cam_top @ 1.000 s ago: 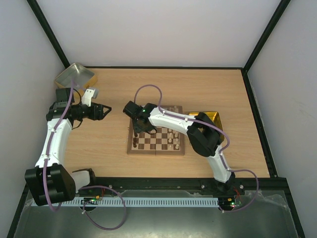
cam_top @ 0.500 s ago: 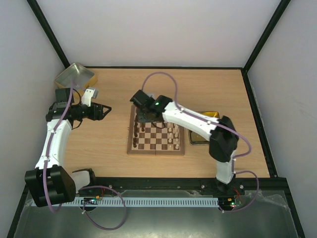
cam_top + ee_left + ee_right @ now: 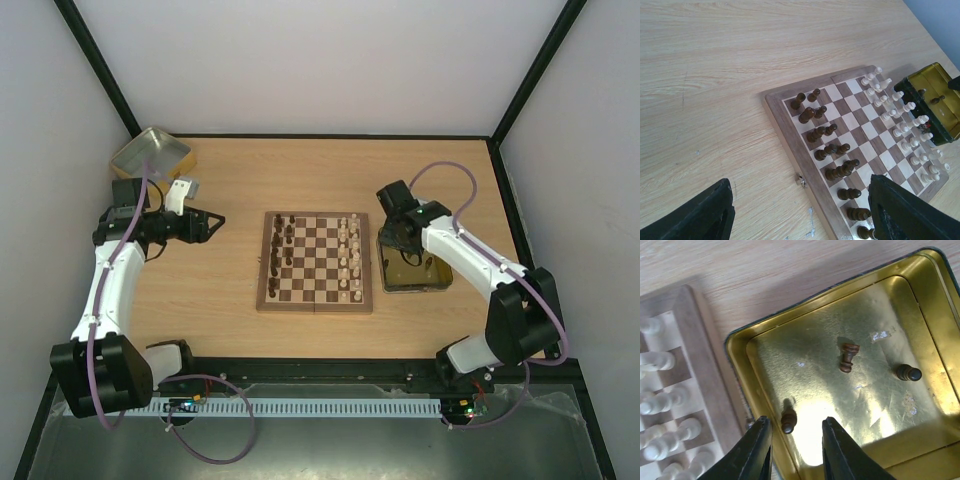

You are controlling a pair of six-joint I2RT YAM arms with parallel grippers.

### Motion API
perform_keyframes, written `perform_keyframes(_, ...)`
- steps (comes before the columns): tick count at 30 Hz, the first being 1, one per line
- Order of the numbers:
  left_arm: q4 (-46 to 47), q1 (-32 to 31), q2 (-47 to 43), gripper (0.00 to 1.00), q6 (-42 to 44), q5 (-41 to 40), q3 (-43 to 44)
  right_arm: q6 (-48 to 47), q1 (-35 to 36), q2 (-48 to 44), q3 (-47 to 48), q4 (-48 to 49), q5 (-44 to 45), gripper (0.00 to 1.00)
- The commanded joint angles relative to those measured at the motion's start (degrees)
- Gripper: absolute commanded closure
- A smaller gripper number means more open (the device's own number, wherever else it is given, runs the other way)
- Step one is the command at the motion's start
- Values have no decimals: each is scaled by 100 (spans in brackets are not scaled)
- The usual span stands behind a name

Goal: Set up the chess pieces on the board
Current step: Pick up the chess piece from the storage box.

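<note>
The board [image 3: 315, 306] lies mid-table. Dark chess pieces [image 3: 280, 250] stand along its left columns and cream ones [image 3: 348, 260] along its right. The left wrist view shows the same dark pieces [image 3: 827, 152] and cream pieces [image 3: 905, 130]. My right gripper [image 3: 795, 447] hangs open over the gold tray [image 3: 820, 335], nothing between its fingers. Three dark pieces lie in the tray: one [image 3: 788, 420] just ahead of the fingertips by the tray's left wall, one [image 3: 848, 356] in the middle, one [image 3: 907, 372] further right. My left gripper [image 3: 205, 225] stands open left of the board, empty.
The gold tray [image 3: 425, 277] sits against the board's right edge. A second metal tin [image 3: 150, 152] stands at the back left corner. A small metal clasp [image 3: 800, 180] sticks out of the board's left rim.
My right arm swung from the board's left side across to the tray on the right. The left arm has not moved.
</note>
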Motion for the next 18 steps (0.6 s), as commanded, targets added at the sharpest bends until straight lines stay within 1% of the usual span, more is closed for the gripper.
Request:
perform_keyframes(1,-27,30,90,27,5,153,-75,-2,-225,-134,-361,427,-89,73)
perform_keyframes(9,-43,23,232,27,-13,215,-67,-55,-308,111,-753,918,-410,74)
perform_keyframes(18,-50,21,326,27,12,241,-69,15,-325,57,-1270,1340,-858,74)
